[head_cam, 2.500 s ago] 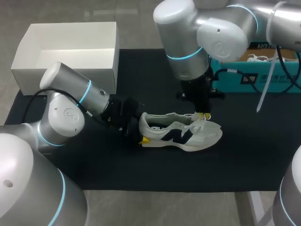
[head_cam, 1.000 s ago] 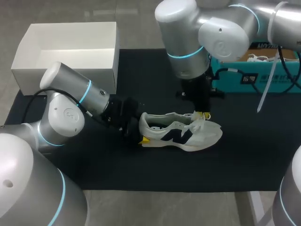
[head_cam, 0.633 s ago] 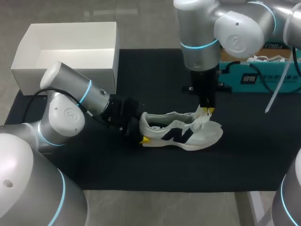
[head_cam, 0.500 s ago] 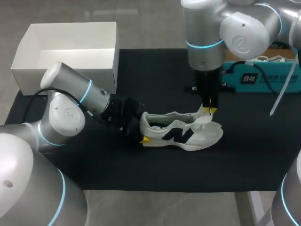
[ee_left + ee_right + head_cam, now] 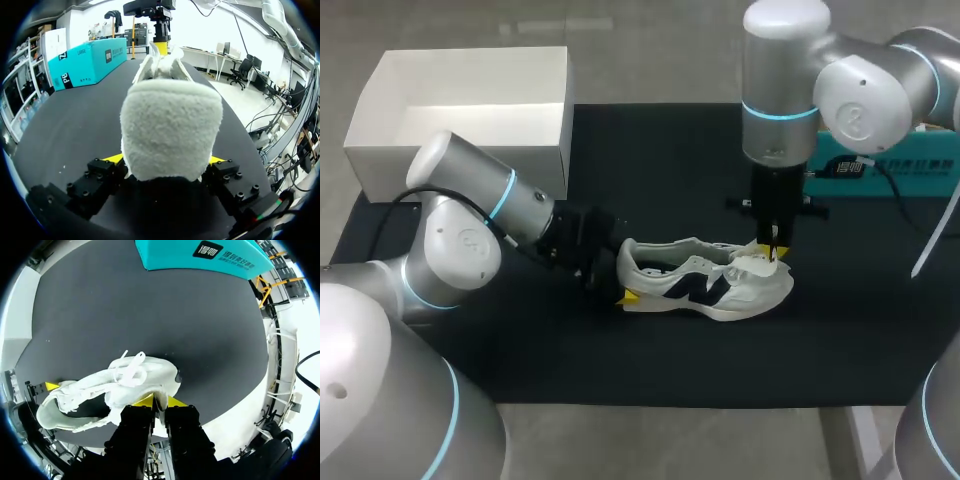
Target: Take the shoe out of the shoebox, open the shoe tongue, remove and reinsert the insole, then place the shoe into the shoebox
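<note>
From above, my right arm has swung out toward its own side since a moment ago, and the right fingers (image 5: 773,247) have carried the tongue (image 5: 756,262) with them, drawing it toward the toe. The shoe (image 5: 705,282) lies on its sole on the counter (image 5: 620,350), in the spot it had before, apart from the white box (image 5: 450,142) and the teal box (image 5: 895,165). My left fingers (image 5: 628,296) have not shifted from the heel.

Through my left wrist, the fuzzy heel of the shoe (image 5: 170,132) fills the gap, both left fingers (image 5: 114,159) pressed to its sides, holding it firm.

Through my right wrist, the right fingers (image 5: 145,400) stand narrow, pinched on the tongue (image 5: 159,409) at the front of the shoe (image 5: 100,387).

I judge the tongue-opening step to be underway: with the heel braced, this pull widens the mouth.
</note>
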`<state>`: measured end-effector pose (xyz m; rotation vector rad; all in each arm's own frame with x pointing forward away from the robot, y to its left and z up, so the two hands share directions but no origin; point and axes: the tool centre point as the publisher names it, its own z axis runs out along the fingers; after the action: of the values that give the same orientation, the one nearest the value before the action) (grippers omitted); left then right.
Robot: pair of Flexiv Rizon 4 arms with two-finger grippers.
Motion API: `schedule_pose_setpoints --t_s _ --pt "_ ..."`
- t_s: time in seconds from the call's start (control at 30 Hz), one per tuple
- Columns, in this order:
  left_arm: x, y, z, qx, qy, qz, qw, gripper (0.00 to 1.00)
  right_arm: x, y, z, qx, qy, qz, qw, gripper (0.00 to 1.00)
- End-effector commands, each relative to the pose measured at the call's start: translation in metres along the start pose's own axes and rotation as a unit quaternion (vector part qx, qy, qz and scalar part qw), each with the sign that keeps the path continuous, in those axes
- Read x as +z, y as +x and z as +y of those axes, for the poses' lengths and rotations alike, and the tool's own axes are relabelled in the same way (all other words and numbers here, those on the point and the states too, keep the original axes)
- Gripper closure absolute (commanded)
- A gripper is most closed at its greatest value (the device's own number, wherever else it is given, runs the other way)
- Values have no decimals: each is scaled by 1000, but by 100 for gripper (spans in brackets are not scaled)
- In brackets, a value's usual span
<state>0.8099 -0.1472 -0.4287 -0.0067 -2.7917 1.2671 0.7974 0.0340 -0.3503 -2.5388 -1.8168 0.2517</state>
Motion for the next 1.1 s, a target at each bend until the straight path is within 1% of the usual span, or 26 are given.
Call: schedule_pose_setpoints --t_s 0.03,0.1,0.13,0.17,0.23,0.43,0.53,0.73,0.87,1.1 --pt "-1 0 2 0 0 0 1000 100 10 -2 3 3 4 13 1000 50" --pt "-1 0 2 0 0 0 1000 100 12 -3 4 7 5 13 1000 17" --pt "-1 0 2 0 0 0 1000 100 14 -3 4 8 6 12 1000 7" --pt "-1 0 2 0 0 0 1000 100 15 -4 5 10 6 11 1000 6" --pt "-1 0 2 0 0 0 1000 100 17 -4 5 11 7 10 1000 0" --pt "-1 0 2 0 0 0 1000 100 20 -5 5 26 10 5 1000 0" --pt "-1 0 2 0 0 0 1000 100 15 -7 2 30 7 -1 1000 0" --pt "-1 0 2 0 0 0 1000 100 -5 -12 -4 35 -9 -10 999 0" --pt "-1 0 2 0 0 0 1000 100 -22 -11 -9 33 -21 9 999 0" --pt "-1 0 2 0 0 0 1000 100 -50 -10 -11 20 -68 8 997 0"
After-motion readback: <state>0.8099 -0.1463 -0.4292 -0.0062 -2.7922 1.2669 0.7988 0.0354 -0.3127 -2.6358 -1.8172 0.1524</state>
